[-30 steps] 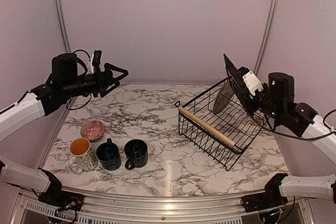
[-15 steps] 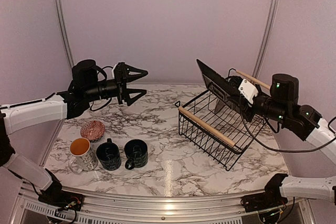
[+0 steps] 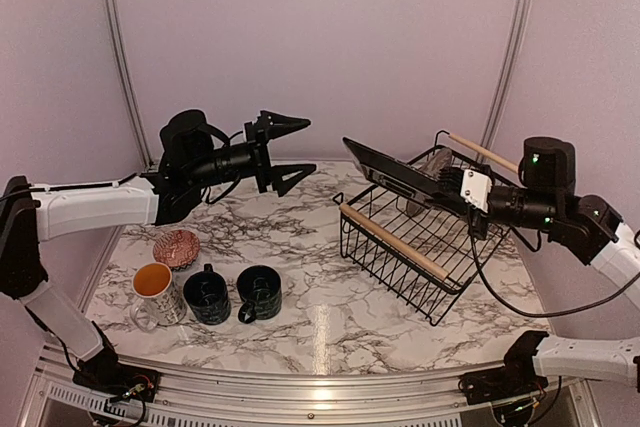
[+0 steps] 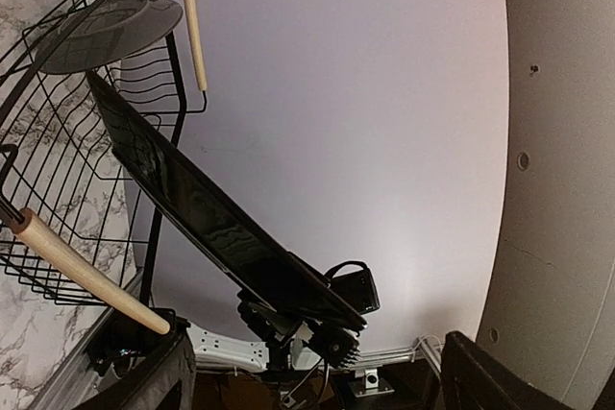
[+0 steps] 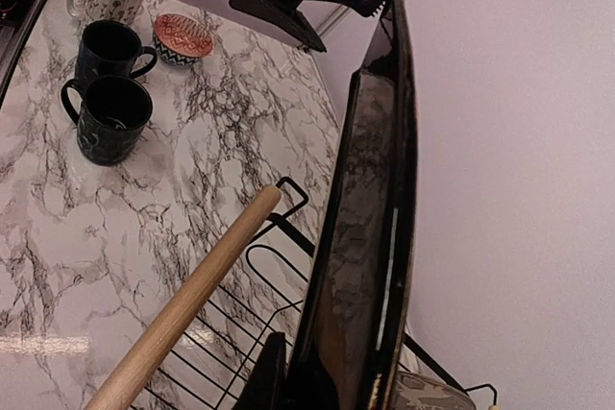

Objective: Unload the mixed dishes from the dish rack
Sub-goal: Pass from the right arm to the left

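Observation:
My right gripper (image 3: 452,185) is shut on one edge of the square dark plate (image 3: 395,169) and holds it tilted above the black wire dish rack (image 3: 400,262). The plate reaches left toward my left gripper (image 3: 288,152), which is open, empty and a short gap from the plate's free edge. In the left wrist view the plate (image 4: 202,208) hangs ahead of the open fingers (image 4: 168,381). In the right wrist view the plate (image 5: 370,228) fills the jaws. Two dark mugs (image 3: 207,294) (image 3: 260,290), the white mug (image 3: 153,289) and the pinkish-red bowl (image 3: 176,246) stand on the table at the left.
A grey round dish (image 3: 430,169) leans inside the rack's far side; it also shows in the left wrist view (image 4: 106,31). The rack's near wooden handle (image 3: 392,241) lies below the held plate. The marble table (image 3: 300,247) lies between the mugs and the rack.
My right gripper has swung the plate from upright down toward flat and leftward over the rack. My left arm has reached right, toward the plate, with its jaws open.

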Available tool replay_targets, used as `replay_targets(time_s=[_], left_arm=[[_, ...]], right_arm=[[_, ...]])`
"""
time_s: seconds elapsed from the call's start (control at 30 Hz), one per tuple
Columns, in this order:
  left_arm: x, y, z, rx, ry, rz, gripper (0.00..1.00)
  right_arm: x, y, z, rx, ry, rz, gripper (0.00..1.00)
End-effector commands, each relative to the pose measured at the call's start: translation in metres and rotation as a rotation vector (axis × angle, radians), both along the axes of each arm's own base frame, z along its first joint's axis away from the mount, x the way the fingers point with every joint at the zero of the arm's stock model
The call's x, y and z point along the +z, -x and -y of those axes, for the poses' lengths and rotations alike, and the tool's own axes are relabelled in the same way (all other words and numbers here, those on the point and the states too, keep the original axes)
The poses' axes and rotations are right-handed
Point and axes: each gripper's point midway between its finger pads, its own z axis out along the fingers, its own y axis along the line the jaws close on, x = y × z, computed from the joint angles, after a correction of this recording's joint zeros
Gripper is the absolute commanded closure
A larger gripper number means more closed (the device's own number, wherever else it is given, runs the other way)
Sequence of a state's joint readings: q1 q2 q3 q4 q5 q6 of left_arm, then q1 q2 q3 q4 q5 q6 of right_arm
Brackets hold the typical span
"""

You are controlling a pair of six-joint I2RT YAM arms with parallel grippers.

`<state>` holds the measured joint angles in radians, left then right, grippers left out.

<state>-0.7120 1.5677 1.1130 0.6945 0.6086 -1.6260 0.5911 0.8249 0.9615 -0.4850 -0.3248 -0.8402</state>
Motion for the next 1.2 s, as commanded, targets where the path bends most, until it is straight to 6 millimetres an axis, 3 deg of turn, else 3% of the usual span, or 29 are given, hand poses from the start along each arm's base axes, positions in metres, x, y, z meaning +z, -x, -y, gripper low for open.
replay_targets(time_s=[0.0,0.37,0.77,0.97,1.17], left_arm=[[0.005,-0.001,0.006,-0.044,0.107,-0.143,0.09],[-0.019,0.004,0.011,-0.056,-0.028,-0.181,0.1],[-0.028,0.014,0.034,-0.16,-0.082,-0.141,0.32],[-0.03,0.017,0.04,-0.181,-0.074,-0.131,0.49],[-0.027,0.015,0.041,-0.182,-0.065,-0.094,0.83]], right_arm=[[0.119,0.008,-0.015,0.125,-0.136,0.4,1.0],[0.113,0.018,-0.036,0.31,0.008,0.627,1.0],[0.109,0.019,-0.054,0.372,0.052,0.719,1.0],[0.108,0.014,-0.059,0.382,0.06,0.754,1.0],[0.099,0.01,-0.062,0.388,0.084,0.741,1.0]])
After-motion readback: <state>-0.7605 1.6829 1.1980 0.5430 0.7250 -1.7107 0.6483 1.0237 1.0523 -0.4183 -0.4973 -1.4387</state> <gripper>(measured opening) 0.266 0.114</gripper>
